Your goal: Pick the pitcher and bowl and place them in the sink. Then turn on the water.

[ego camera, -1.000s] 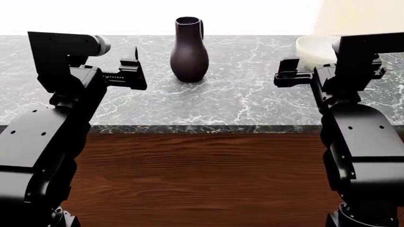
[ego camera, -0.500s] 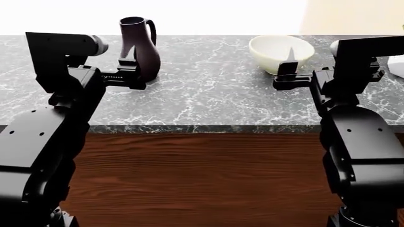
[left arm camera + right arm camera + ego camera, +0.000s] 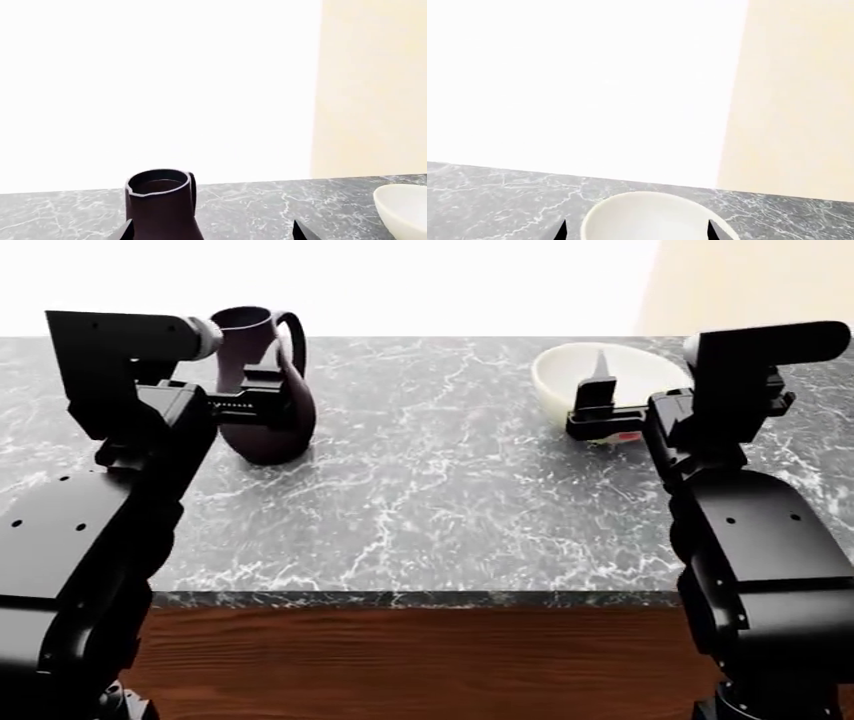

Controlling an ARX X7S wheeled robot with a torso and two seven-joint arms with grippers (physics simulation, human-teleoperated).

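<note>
I look down over a grey marble counter (image 3: 441, 500) that runs left to right, with my two black arms at either edge of the head view. No sink shows in any view, so I cannot say which way it lies.

The pitcher (image 3: 263, 390) stands upright at the far left of the counter, its long axis vertical, its loop handle on the right side. The left gripper (image 3: 254, 405) is directly in front of it, on its near side, and is the nearer arm by far. In the left wrist view the pitcher (image 3: 161, 205) sits between two dark fingertips (image 3: 123, 232), closer to one of them, so I judge the jaws are spread apart and not yet on it.

The bowl (image 3: 607, 375) rests at the far right, well apart from the pitcher. The right gripper (image 3: 598, 405) hangs just in front of its near rim. In the right wrist view the bowl (image 3: 657, 217) fills the gap between two fingertips (image 3: 560, 231), which stand wide apart.

Both grippers cover the near sides of their objects in the head view, so I cannot tell whether anything touches. The wrist views cut off the pitcher's body and the bowl's near half.
</note>
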